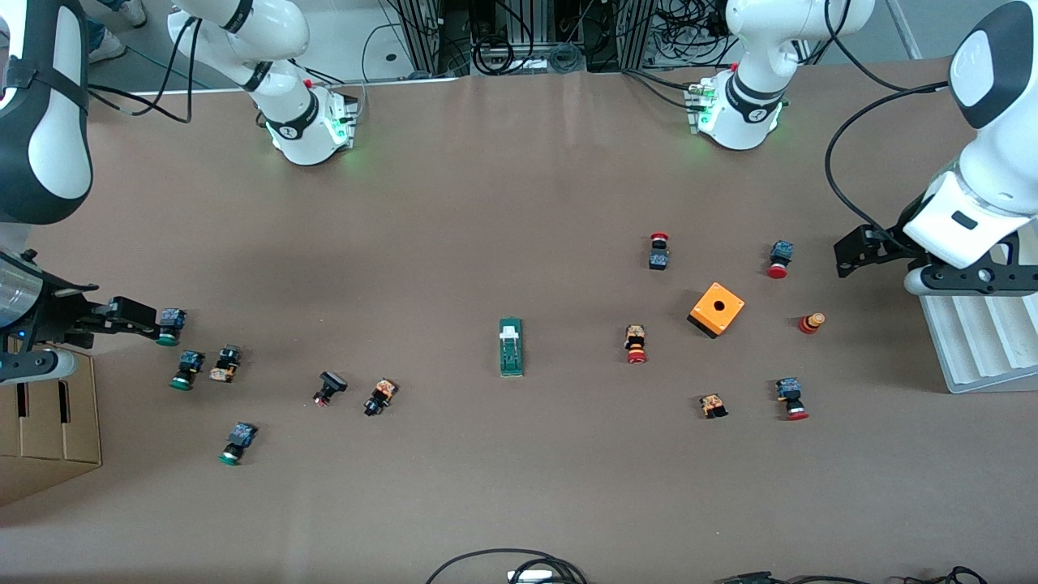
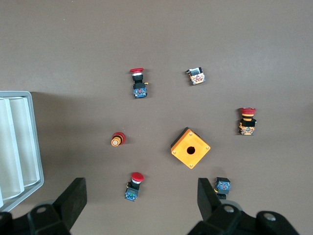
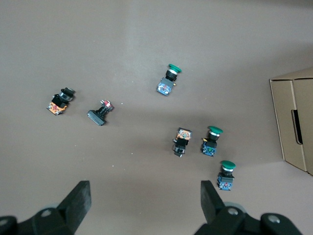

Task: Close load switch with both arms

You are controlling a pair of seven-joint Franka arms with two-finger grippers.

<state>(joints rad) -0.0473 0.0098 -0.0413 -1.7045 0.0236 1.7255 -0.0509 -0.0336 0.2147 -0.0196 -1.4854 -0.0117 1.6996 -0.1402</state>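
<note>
Still untouched: load switch lies mid-bench, both arms parked wide

Plainly, the load switch lies flat near the middle of the bench, lengthwise toward the front camera, well apart from both arms. Its white sliding piece sits at the end farther from the front camera.

The left end effector hangs over the left arm's end of the bench, beside a white ridged tray, above the orange box and scattered red-capped push buttons. Its fingers stand wide apart with nothing between them. The right end effector hangs at the right arm's end, above the green-capped push buttons and beside a cardboard box; it too gapes fully and holds nothing.

As a judgement, the switch looks like a small, rigid plastic part: light, hard and fairly smooth, so it would likely skid across the bench if pushed at one end without support. One arm probably needs to pinch the green body across its narrow width, on the long sides and clear of the slider, while the other presses the white piece along the body's length. Gripping the slider itself, or squeezing lengthwise, would probably block the travel. Nothing crowds the switch, so both approaches look free.
</note>
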